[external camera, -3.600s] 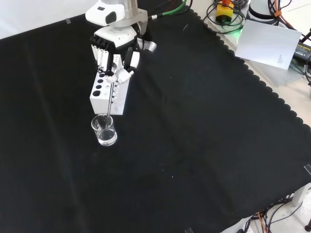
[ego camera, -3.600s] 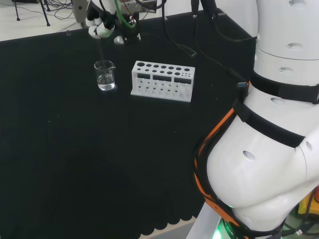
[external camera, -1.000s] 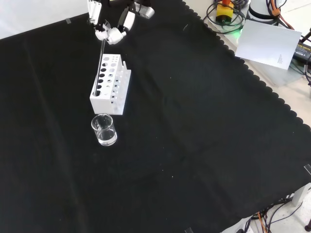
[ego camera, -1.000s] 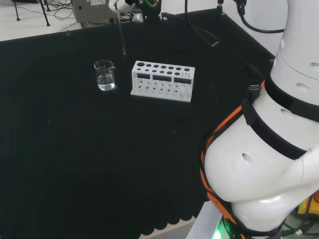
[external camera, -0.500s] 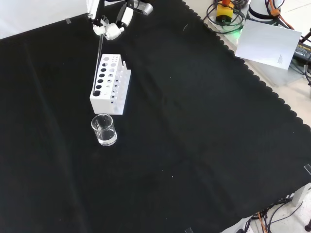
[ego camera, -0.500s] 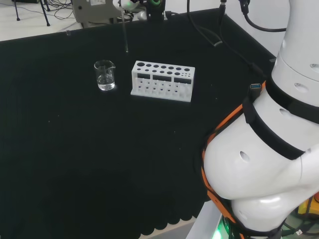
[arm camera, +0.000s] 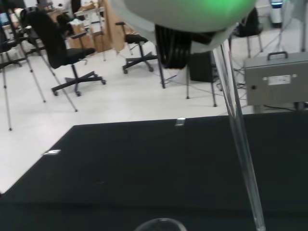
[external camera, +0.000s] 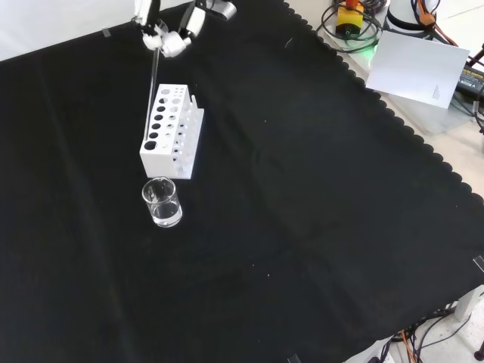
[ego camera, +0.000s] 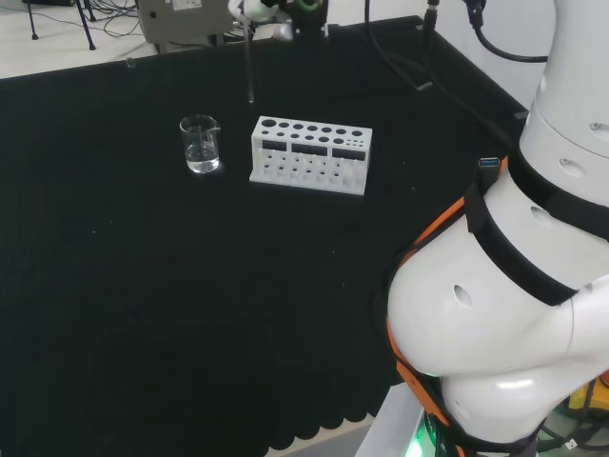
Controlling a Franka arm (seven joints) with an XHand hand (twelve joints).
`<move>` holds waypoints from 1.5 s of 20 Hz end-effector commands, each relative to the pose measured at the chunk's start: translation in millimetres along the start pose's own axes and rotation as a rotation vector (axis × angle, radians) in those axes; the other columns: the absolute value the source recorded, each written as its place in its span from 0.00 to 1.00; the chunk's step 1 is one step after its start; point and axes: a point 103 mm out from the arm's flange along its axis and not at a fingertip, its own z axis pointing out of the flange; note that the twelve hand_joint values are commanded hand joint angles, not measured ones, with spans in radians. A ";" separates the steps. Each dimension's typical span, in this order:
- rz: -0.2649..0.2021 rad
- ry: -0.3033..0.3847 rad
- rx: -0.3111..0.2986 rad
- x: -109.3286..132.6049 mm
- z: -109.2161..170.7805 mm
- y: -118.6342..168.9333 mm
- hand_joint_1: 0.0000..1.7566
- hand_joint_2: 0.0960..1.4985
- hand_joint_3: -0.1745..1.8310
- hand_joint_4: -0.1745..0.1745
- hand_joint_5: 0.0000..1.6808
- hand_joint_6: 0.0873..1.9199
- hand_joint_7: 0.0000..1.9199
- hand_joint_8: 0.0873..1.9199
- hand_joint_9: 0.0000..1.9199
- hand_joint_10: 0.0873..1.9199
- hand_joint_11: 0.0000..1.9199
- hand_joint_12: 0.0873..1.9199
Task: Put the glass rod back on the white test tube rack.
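The glass rod (ego camera: pixel 250 67) hangs upright from my hand (ego camera: pixel 249 8) at the head view's top edge, pinched between the fingers. Its lower tip hovers in the air just beyond the left end of the white test tube rack (ego camera: pixel 309 173). Seen from the front, the hand (external camera: pixel 172 41) is at the top and the rod (external camera: pixel 152 94) slants down along the rack (external camera: pixel 184 147), its tip near the holes at the rack's near end. In the wrist view the rod (arm camera: pixel 238 134) runs past the blurred hand (arm camera: pixel 183 12). A glass beaker (ego camera: pixel 200 143) stands left of the rack.
The arm's white links (ego camera: pixel 514 286) take up the head view's right side. Cables (ego camera: pixel 409 67) trail over the cloth behind the rack. A grey box (ego camera: pixel 176 19) sits beyond the bench. In the front view the beaker (external camera: pixel 162 203) stands just before the rack, and a white sheet (external camera: pixel 416 64) lies off the cloth.
The hand lifted the rod out of the beaker and carried it rightward in the head view, from above the beaker to beside the rack's left end.
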 end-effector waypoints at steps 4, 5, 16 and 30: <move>0.115 -0.026 -0.021 -66.6 -23.8 -16.7 0.75 0.37 0.47 0.00 0.73 0.23 0.66 0.49 0.84 0.38 0.85 0.39; 0.116 -0.030 -0.024 -65.6 -23.3 -19.0 0.75 0.37 0.47 0.00 0.73 0.23 0.66 0.49 0.84 0.38 0.85 0.39; 0.124 -0.040 -0.051 -67.5 -49.2 -8.8 0.75 0.37 0.47 0.00 0.73 0.23 0.66 0.49 0.84 0.37 0.85 0.39; 0.146 -0.047 -0.079 -80.4 -66.8 -34.5 0.75 0.37 0.47 0.00 0.73 0.23 0.66 0.49 0.84 0.37 0.85 0.39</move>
